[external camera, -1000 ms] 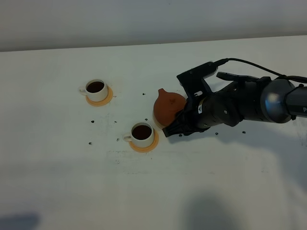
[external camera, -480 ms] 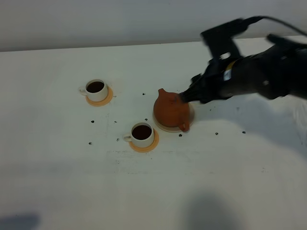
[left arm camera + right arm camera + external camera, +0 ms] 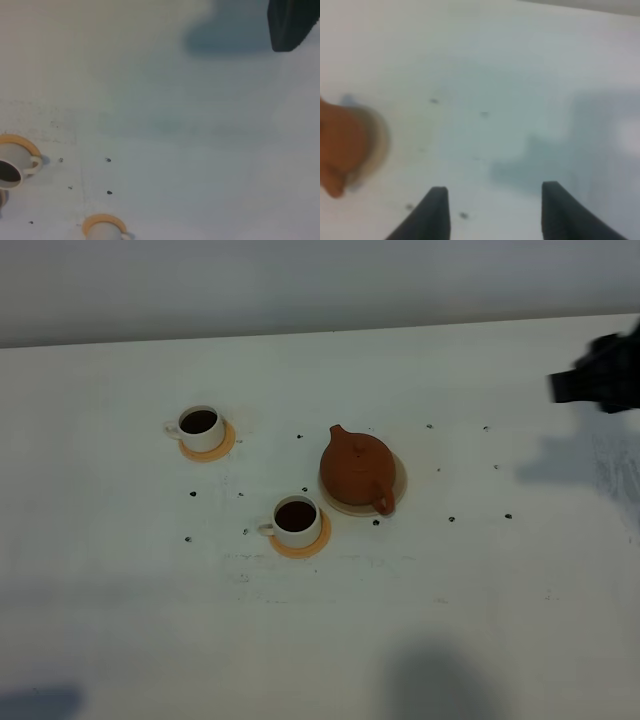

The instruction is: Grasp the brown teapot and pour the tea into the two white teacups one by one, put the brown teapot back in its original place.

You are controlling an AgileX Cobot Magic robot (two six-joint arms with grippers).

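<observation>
The brown teapot (image 3: pixel 355 470) stands upright on the round pale cream disc (image 3: pixel 399 483) near the table's middle, and shows blurred in the right wrist view (image 3: pixel 340 142). Two white teacups hold dark tea, each on an orange coaster: one at the back left (image 3: pixel 200 427), one in front left of the teapot (image 3: pixel 296 519). Both show partly in the left wrist view (image 3: pixel 11 167) (image 3: pixel 103 231). My right gripper (image 3: pixel 495 215) is open and empty, well away to the right of the teapot. Its arm (image 3: pixel 603 375) is a dark blur at the right edge. My left gripper is out of view.
Small dark specks (image 3: pixel 452 518) are scattered on the white table (image 3: pixel 450 640) around the cups and teapot. A dark blurred shape (image 3: pixel 290 22) sits at a corner of the left wrist view. The table's back edge meets a grey wall (image 3: pixel 300 280).
My right gripper has let go of the teapot, which now stands on the cream disc, and the arm has pulled back up and right to the edge of the view.
</observation>
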